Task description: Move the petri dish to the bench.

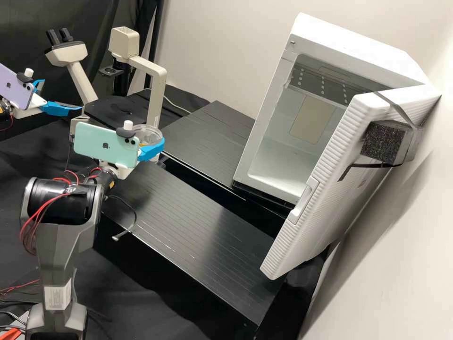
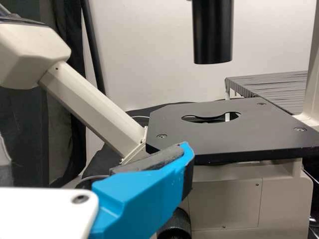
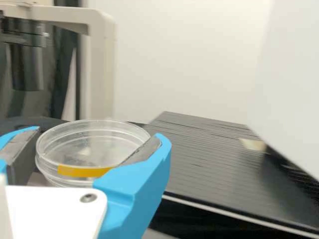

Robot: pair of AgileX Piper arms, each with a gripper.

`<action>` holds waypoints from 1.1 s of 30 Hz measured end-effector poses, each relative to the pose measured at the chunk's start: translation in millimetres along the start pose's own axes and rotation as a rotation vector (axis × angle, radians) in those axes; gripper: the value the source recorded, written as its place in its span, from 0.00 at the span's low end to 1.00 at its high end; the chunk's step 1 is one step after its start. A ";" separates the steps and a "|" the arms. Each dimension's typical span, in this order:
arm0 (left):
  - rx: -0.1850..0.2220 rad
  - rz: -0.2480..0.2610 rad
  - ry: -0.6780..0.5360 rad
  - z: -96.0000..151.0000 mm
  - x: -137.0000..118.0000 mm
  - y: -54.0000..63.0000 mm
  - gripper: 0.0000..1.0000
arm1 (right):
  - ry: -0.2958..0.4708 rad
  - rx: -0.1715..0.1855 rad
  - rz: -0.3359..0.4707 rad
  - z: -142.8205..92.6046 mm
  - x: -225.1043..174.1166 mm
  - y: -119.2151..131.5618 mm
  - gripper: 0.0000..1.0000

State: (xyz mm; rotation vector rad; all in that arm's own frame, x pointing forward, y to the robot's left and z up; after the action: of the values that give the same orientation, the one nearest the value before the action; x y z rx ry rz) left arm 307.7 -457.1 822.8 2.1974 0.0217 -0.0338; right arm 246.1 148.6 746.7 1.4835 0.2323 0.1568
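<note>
Petri dish (image 3: 75, 149) clamped between right gripper (image 3: 98, 134) jaws, held up near the bench's (image 1: 188, 226) left end. Grasp done; positioning, lowering and release remain. Left gripper (image 1: 62, 95) empty, jaws apart.

No words or numbers can be made out. In the high view, a dark fruit-shaped logo (image 1: 105, 146) stands on the back of the mint-green phone (image 1: 88, 141), left of centre. A similar dark emblem (image 1: 8, 85) is on the lavender phone (image 1: 20, 97) at the upper left. At the lower left, the dark grey right arm (image 1: 53, 257) bears a white rectangular label (image 1: 57, 297), its fine print too small to read.
</note>
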 end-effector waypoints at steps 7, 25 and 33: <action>0.000 0.000 0.000 0.0 0.0 0.0 1.00 | -0.077 -0.041 0.052 33.2 -37.0 9.3 0.00; 0.000 0.000 0.000 0.0 0.0 0.0 1.00 | -0.333 0.000 0.104 101.0 -80.2 25.1 0.00; 0.000 0.000 0.000 0.0 0.0 0.0 1.00 | -0.325 -0.002 0.101 104.4 -81.3 23.0 0.00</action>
State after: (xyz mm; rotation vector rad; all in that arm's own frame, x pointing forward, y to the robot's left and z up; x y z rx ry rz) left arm 307.7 -457.1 822.8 2.1974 0.0217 -0.0338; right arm 194.4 29.8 781.7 1.4953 -0.1046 -0.0044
